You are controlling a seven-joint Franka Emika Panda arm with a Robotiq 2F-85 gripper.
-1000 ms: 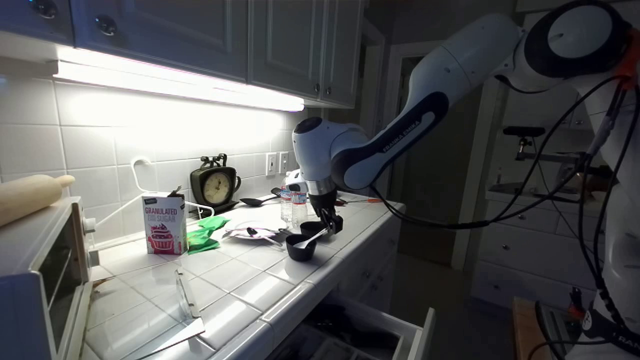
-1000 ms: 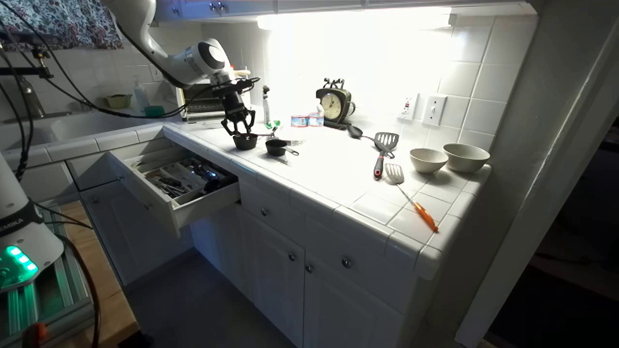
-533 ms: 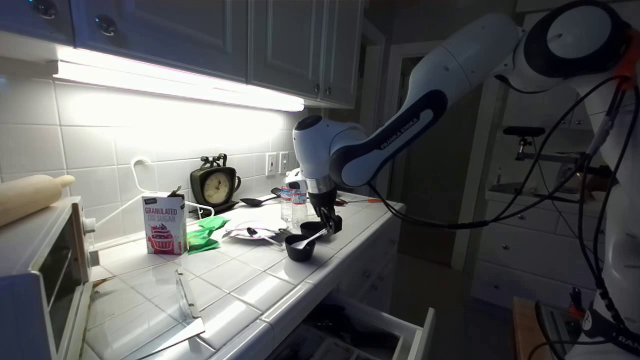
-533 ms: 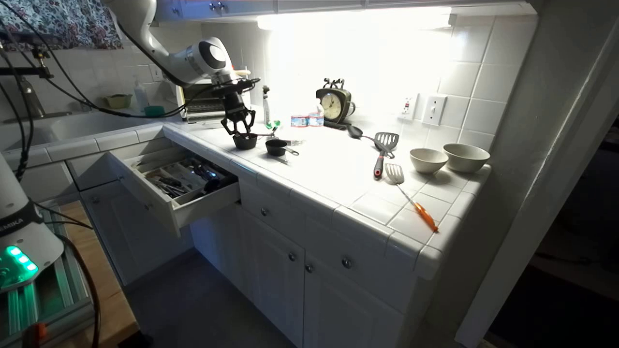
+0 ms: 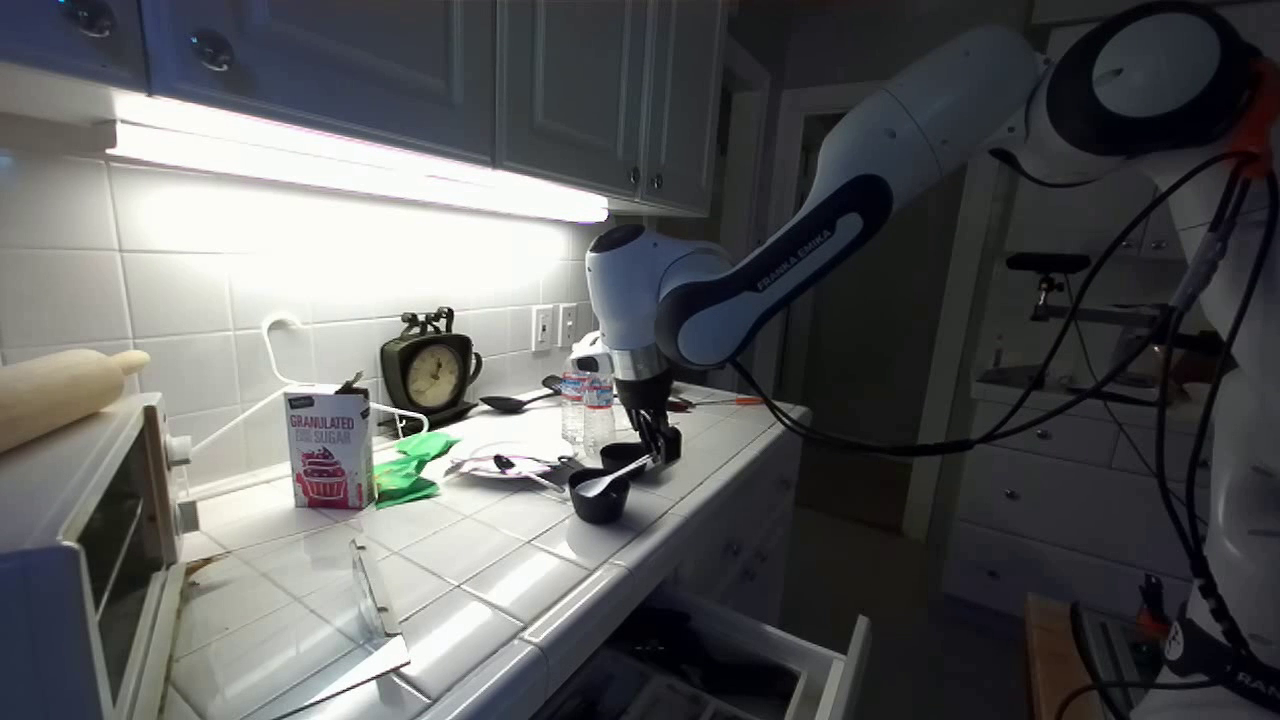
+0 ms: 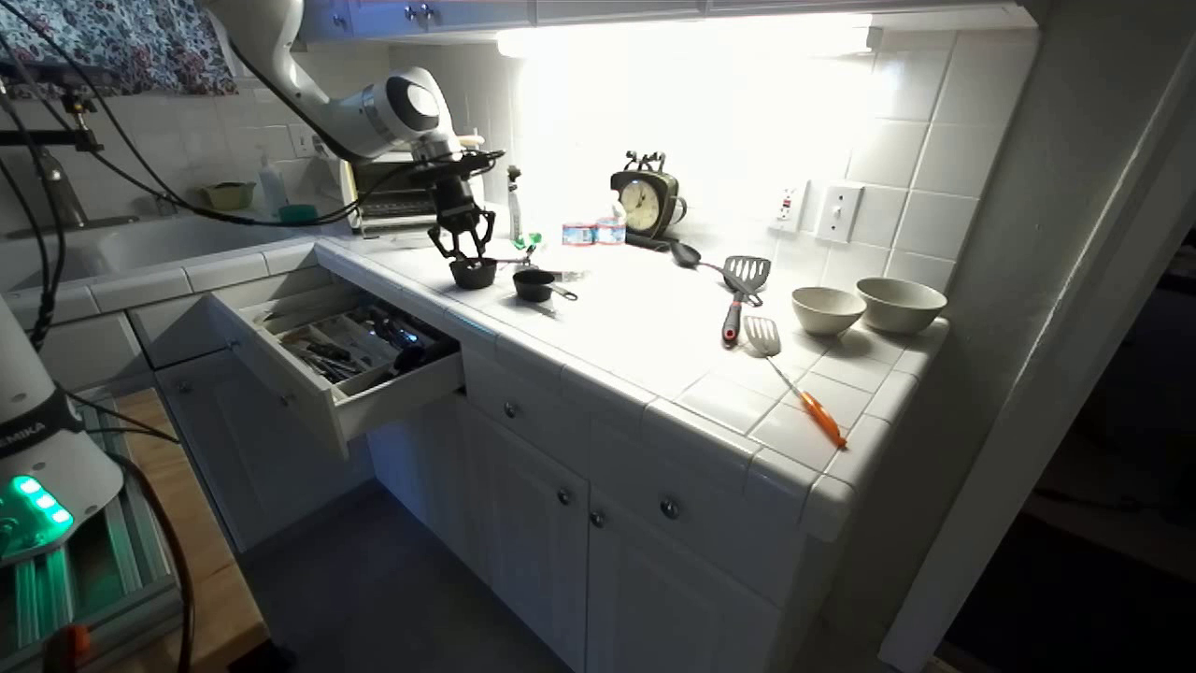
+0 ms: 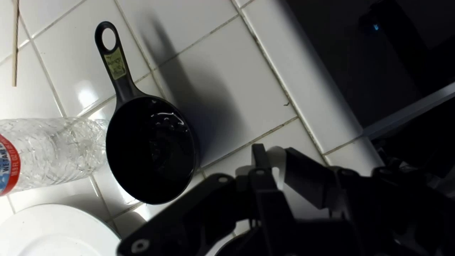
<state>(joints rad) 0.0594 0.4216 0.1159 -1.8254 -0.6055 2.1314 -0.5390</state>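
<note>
We see the fingers (image 7: 304, 177) pinched together on the handle end of a white spoon (image 5: 603, 484). In an exterior view its round end is over or in a black cup (image 5: 600, 508); we can't tell if they touch. We think the spoon is light, thin and smooth, so it might twist or slip. The end of its handle looks like the best place to hold. In the wrist view we can hardly make the spoon out, and the black cup is mostly cut off at the bottom. Near it on the bench (image 7: 241, 81) is a second cup (image 7: 153, 153), too dark inside to tell what is there. Then come a clear bottle (image 7: 71, 156) and a white plate (image 7: 60, 217). Farther off are a sugar box (image 5: 332, 450) and a dark clock (image 5: 435, 370).
</note>
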